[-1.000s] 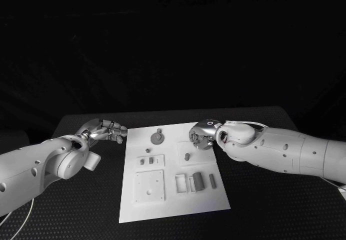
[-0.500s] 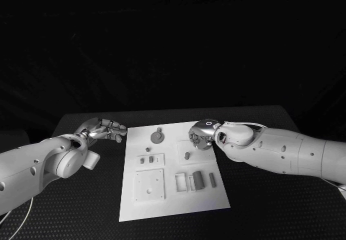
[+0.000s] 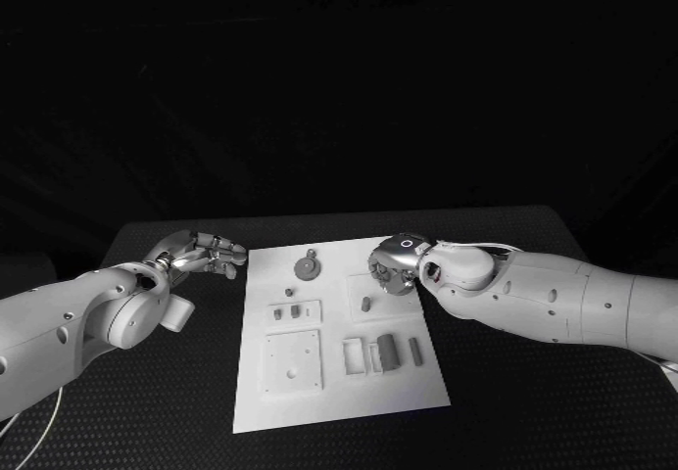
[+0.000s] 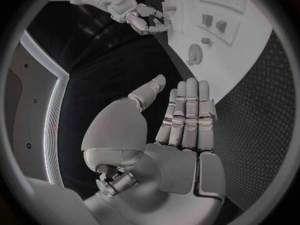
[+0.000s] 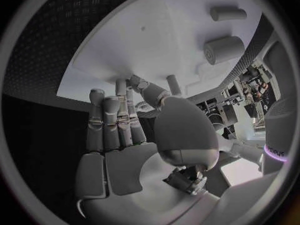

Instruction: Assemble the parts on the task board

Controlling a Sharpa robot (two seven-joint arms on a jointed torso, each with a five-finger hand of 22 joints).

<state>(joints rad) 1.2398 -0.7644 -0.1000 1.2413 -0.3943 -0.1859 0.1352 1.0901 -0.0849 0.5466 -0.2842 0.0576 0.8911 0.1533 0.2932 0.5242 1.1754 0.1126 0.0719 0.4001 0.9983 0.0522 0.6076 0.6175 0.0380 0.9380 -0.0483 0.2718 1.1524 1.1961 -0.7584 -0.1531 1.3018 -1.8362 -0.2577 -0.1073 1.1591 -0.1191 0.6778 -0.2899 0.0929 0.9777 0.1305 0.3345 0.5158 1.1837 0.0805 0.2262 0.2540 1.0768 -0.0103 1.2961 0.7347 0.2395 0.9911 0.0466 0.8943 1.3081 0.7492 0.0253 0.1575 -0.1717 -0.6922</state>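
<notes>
Little is changed since the earlier frames: the right hand point(image 3: 396, 264) is edged slightly lower over the task board point(image 3: 339, 397); the left hand point(image 3: 198, 255) is held as before.

An approach step is judged in hand, nothing yet grasped. Both hands are part open, fingers partly curled and empty. The board, at frame centre, carries grey parts: a round disc point(image 3: 307, 266) (upper middle) and lying cylinders point(image 3: 387, 351) lower right. A descent onto one part is called for next.

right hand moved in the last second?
Barely. The right hand stays over the task board's far right edge; the forearm behind it shifted slightly toward the board.
</notes>
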